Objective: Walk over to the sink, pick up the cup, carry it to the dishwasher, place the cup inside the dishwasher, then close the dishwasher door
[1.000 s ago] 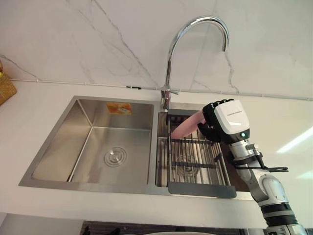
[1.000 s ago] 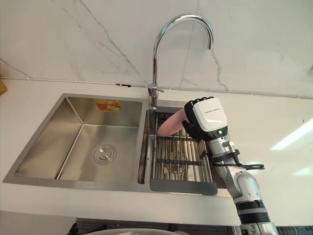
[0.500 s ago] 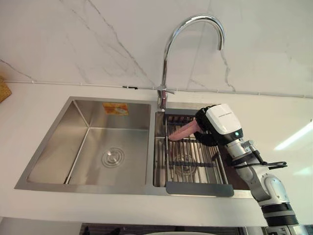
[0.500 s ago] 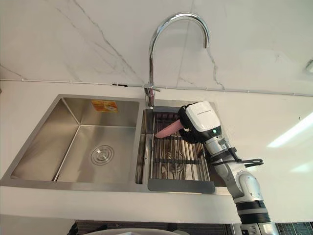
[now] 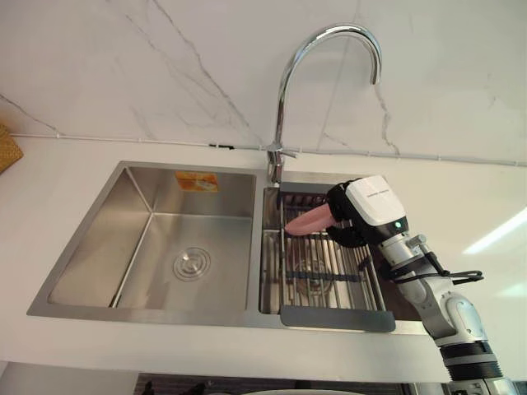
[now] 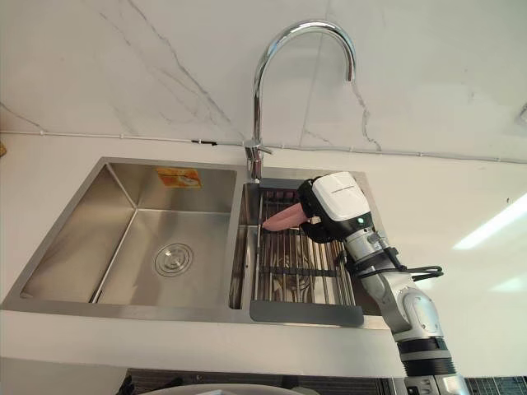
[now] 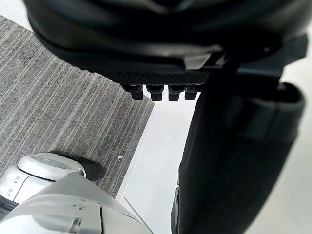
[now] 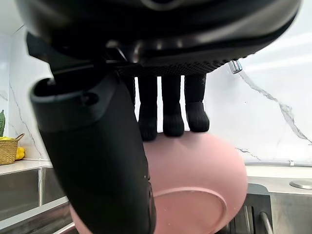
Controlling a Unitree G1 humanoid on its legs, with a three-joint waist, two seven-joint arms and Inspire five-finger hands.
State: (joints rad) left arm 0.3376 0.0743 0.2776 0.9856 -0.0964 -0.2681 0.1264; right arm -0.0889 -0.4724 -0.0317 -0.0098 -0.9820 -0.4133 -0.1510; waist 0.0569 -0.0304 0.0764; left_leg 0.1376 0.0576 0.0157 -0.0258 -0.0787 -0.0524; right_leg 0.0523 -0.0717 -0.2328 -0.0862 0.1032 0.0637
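1. An orange sticker (image 5: 198, 181) sits on the sink's (image 5: 90, 247) back wall; its print is too small to read.
2. The right hand's (image 5: 372, 207) fingers (image 8: 173, 117) curl round the pink cup (image 5: 306, 220), above the drying rack (image 5: 329, 276).
3. Hand and cup sit lower than a second ago.

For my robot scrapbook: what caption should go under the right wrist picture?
Right hand curled round the pink cup above the steel sink, marble wall behind.
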